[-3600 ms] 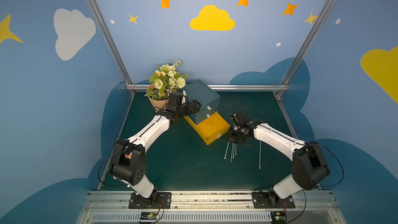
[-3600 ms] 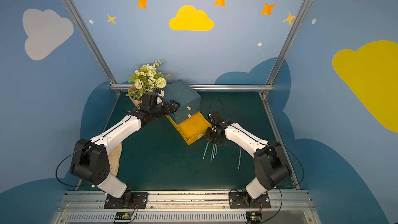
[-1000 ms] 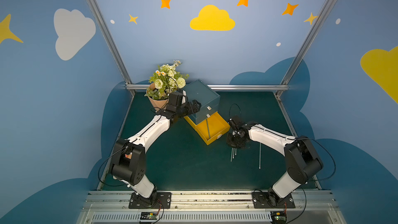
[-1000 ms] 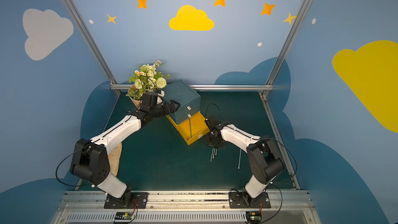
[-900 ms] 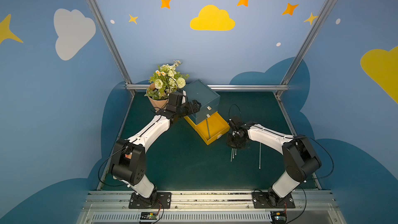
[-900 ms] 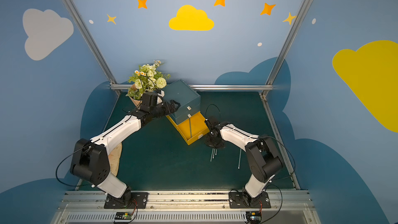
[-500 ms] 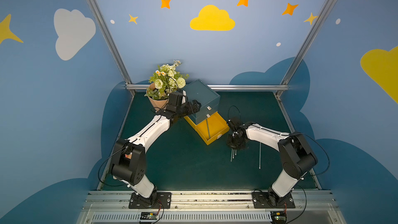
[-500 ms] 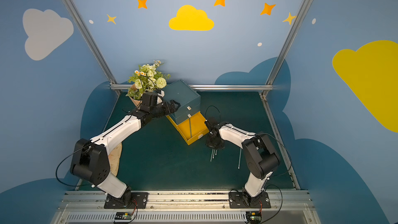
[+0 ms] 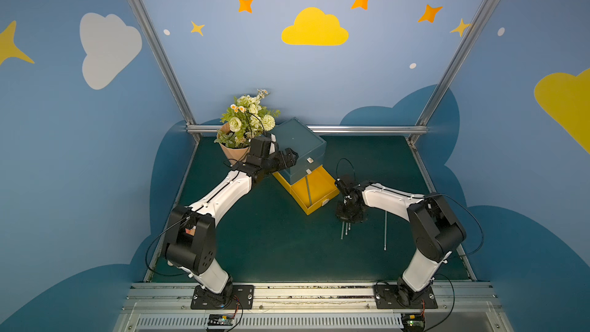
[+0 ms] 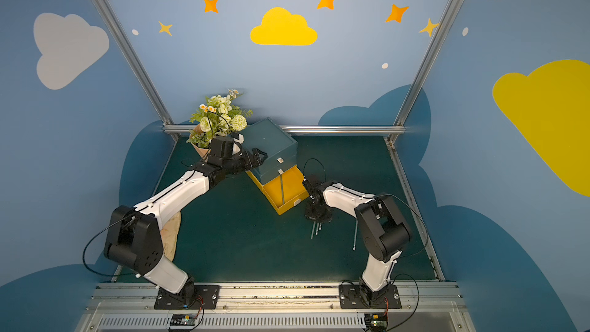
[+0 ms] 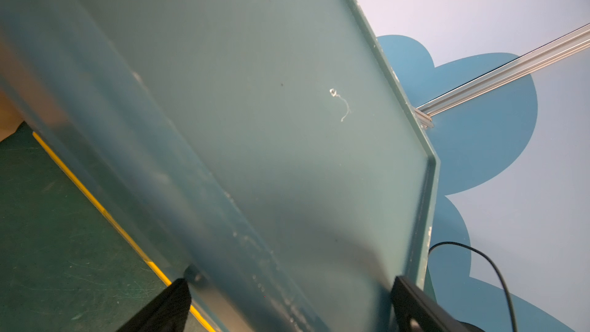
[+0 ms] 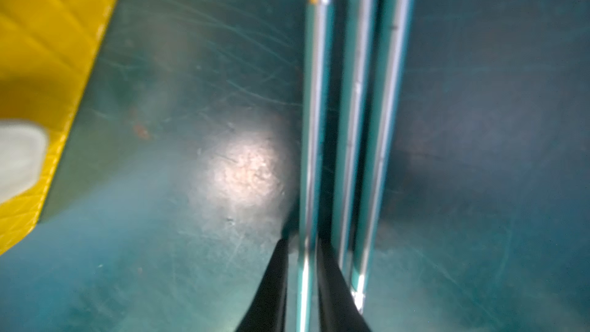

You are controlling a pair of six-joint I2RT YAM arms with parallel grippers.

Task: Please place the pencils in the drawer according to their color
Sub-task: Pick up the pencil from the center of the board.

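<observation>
right end effector point(image 12: 301, 245) jaws narrowed | pinching pencil point(image 12: 314, 122) nearest drawer point(image 12: 48, 43) | on mat point(image 12: 191, 91)

Teal cabinet point(image 11: 255, 122) fills view, yellow drawer point(image 11: 105, 214) alongside.

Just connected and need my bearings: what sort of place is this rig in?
Probably a staged robot booth, not a real home: blue walls painted with clouds and stars, aluminium frame posts, and two arms bolted to a rail beside a green mat.
</observation>
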